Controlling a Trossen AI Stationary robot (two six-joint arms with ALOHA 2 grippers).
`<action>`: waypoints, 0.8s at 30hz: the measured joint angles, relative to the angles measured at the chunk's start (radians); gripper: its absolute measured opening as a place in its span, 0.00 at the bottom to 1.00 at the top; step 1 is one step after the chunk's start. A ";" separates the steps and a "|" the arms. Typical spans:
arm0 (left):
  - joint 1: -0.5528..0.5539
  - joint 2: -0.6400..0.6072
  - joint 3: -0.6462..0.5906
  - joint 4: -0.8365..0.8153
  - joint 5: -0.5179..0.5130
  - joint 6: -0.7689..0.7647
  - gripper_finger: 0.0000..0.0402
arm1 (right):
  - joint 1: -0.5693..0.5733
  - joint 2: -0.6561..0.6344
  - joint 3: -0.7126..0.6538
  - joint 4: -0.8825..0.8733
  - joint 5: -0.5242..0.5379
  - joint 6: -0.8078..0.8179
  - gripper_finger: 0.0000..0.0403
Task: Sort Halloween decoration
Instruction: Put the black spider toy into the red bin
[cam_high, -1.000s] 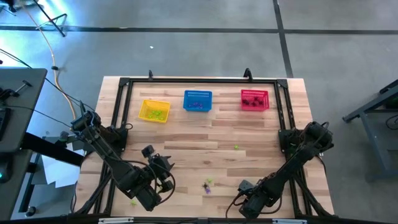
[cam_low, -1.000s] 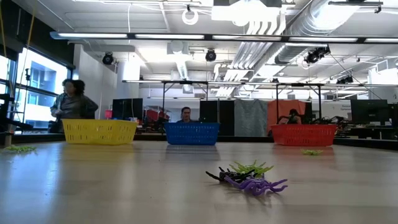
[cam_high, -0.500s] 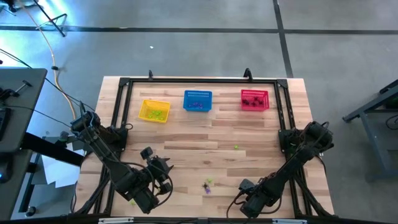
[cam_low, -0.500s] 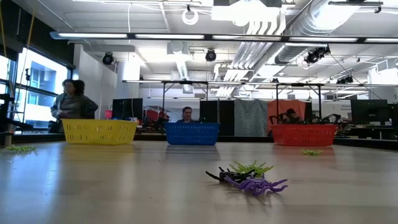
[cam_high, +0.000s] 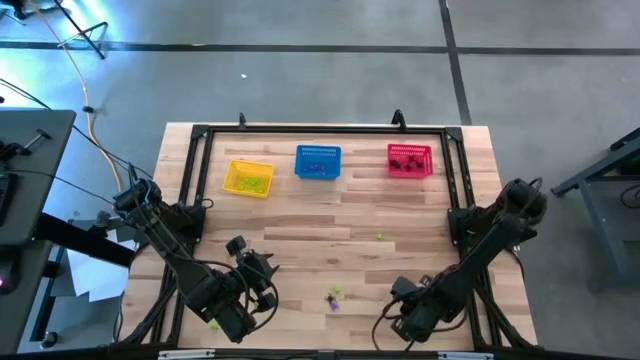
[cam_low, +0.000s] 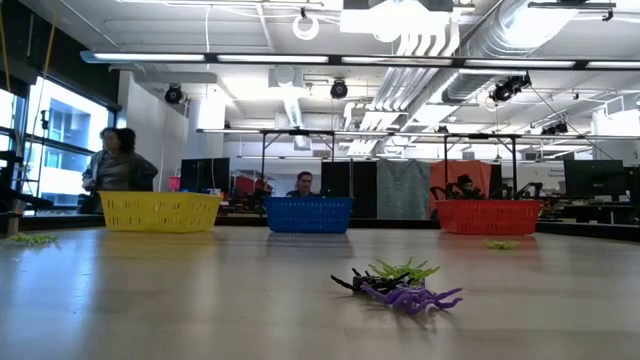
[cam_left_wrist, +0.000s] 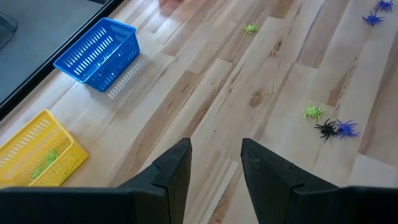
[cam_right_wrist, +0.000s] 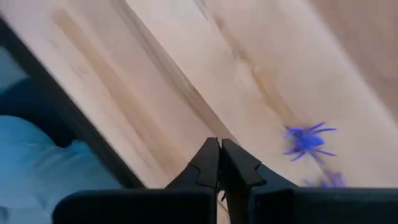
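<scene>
Spiders lie clustered at the near edge between both arms; one green spider sits mid-table. The right gripper is clenched on a dark spider, the left gripper released. Best stay shut, carry the held spider to the red basket, then release it.

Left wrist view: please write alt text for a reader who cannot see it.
The left gripper hangs open above a light wooden table. Ahead lie a green spider, a black spider and a purple spider clustered together, another green one and another purple one farther off. A blue basket and a yellow basket stand to one side.
</scene>
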 joint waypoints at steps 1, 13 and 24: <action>0.000 0.000 0.000 -0.001 0.000 0.000 0.33 | 0.000 -0.030 0.000 -0.013 0.018 0.002 0.00; 0.011 0.000 0.000 -0.001 -0.013 0.014 0.33 | -0.095 -0.364 0.004 -0.402 0.296 -0.018 0.00; 0.068 0.000 0.000 -0.001 -0.027 0.087 0.33 | -0.665 -0.443 0.004 -0.815 0.405 -0.476 0.00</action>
